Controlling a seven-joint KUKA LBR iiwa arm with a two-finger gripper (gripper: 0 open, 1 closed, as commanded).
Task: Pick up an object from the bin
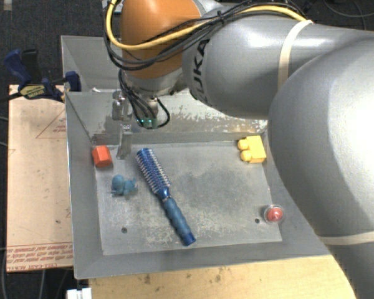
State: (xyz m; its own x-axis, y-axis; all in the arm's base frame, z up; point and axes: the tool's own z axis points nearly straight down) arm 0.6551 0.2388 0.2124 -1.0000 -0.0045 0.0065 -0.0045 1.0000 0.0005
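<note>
Small orange block (101, 156), resting on the floor of the grey metal bin (193, 232), close to the far left corner and at the foot of the sloping left wall. Just to the right of it, hanging low and almost at the floor, the gripper (122, 149) of the KUKA arm (287, 86). Near the block, though contact impossible to judge from this angle. Open or closed: cannot tell, with the tool seen as one narrow metal shape against the grey back wall.

Nearer the camera from the orange block and lying apart from it, a lumpy blue toy (123, 186). To the right of both, a blue hairbrush (164, 195), laid diagonally across the floor, bristled head up near the gripper, handle pointing toward the near edge. Well apart, against the back wall on the right side, a yellow block (252, 149). Toward the near right corner, a small red ball-like piece (273, 214), close beside the arm's outline.

Above the gripper, the rounded orange cover (159, 27) on the wrist, looped round with yellow and black cables (121, 45). Behind that, the broad grey body of the arm, extending in from the right over the bin.
</note>
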